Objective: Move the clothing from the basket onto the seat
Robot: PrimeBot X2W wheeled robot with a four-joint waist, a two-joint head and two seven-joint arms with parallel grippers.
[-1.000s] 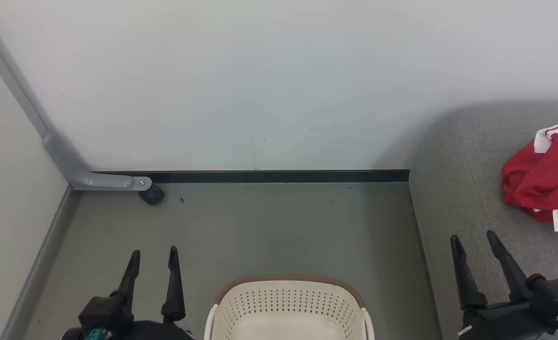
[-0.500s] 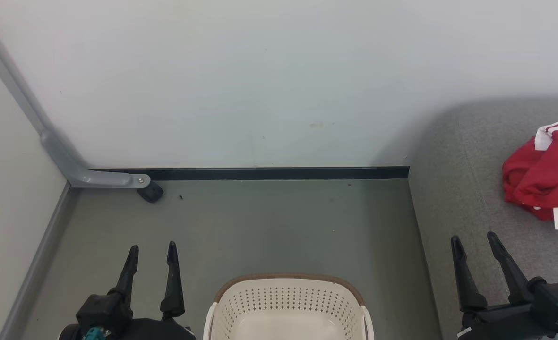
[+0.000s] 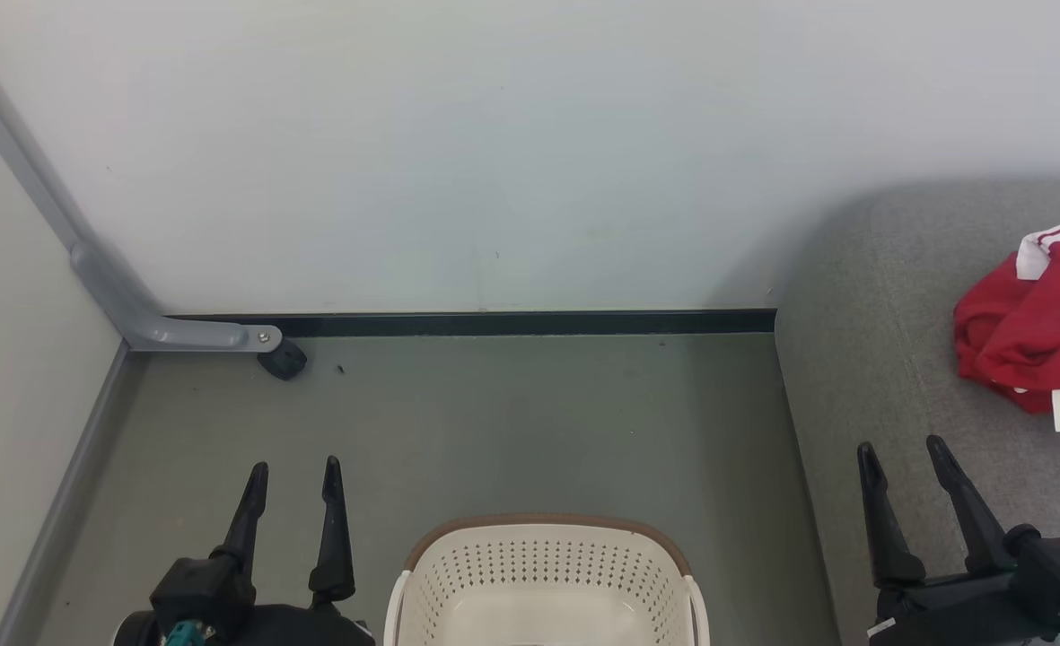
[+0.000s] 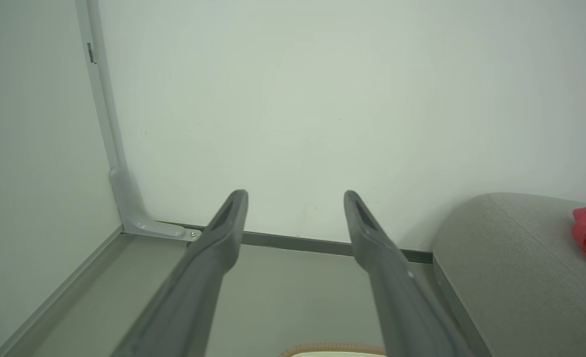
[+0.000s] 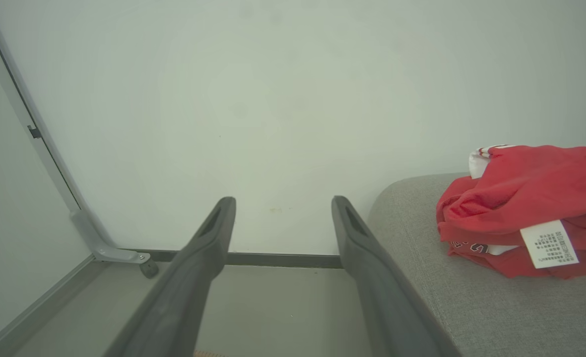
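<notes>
Grey-green floor (image 3: 494, 422) is running back to a pale wall (image 3: 494, 152) in the head view, with a dark skirting (image 3: 494, 322) along the join and a grey bracket (image 3: 179, 334) on a caster sitting in the far left corner. The basket (image 3: 543, 521) is standing on the floor between the grippers, and what is showing of its inside is carrying no fabric. The left gripper (image 3: 294, 464) is hanging beside it, fingers spread, holding nothing. The right gripper (image 3: 900, 443) is hovering over the seat (image 3: 880, 359), also spread and empty. The clothing (image 3: 1032, 332) is lying bunched on the seat, well in from its rounded left end, toward the wall-side edge.

Left wrist view: the parted fingers are framing wall and skirting, with a scrap of red lying on the seat at the right.

Right wrist view: the heap is sitting near the parted fingers, apart from them, with striped trim (image 5: 481, 156) at its back. A white label (image 5: 549, 244) is hanging in front, its print too fine to read. White lettering under it is partly tucked away and unreadable.

The fabric is looking light, limp and likely to drape or snag. A raised fold is offering a better hold than the label or trim.
</notes>
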